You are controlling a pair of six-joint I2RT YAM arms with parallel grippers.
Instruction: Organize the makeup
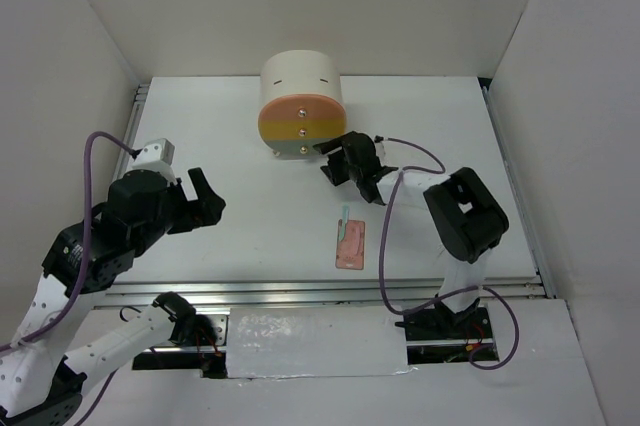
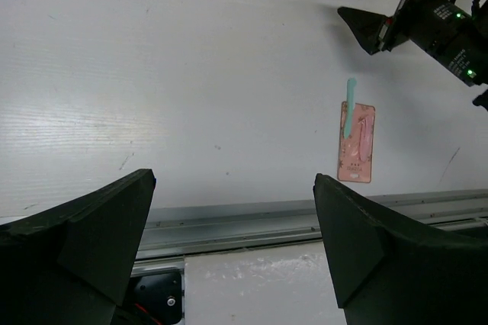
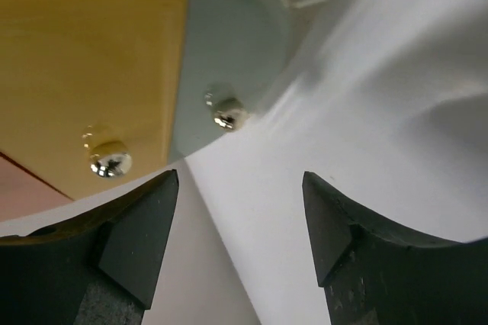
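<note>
Left gripper [image 2: 232, 181] is sitting nearest the lens in its wrist view, fingers standing wide apart with nothing between them. In the top view it is hovering over the left half of the white table [image 1: 250, 216], pointing right, well apart from everything. Pink palette [image 2: 357, 143] is lying flat on the table, long axis running front to back, near the metal rail [image 1: 300, 291] at the front edge and closer to the right arm's side. Teal stick [image 2: 349, 104] is resting with its near end on the palette's far left corner and its other end poking out past the far edge onto the table. No other makeup is showing in any view. Right gripper [image 1: 325, 162] is reaching toward the cream drum box [image 1: 300, 81] at the back, jaws apart and holding nothing, tips sitting just beside the box's lower right edge. Contact: cannot tell. Its wrist view is looking straight at the grey drawer front [image 3: 229, 43] and the yellow drawer front [image 3: 91, 65], each carrying a shiny knob [image 3: 225, 115]. A sliver of the orange drawer front [image 3: 23, 188] is showing at lower left. All three drawers are sitting closed. Purple cable [image 1: 385, 236] is looping down from the right wrist past the palette's right side.
</note>
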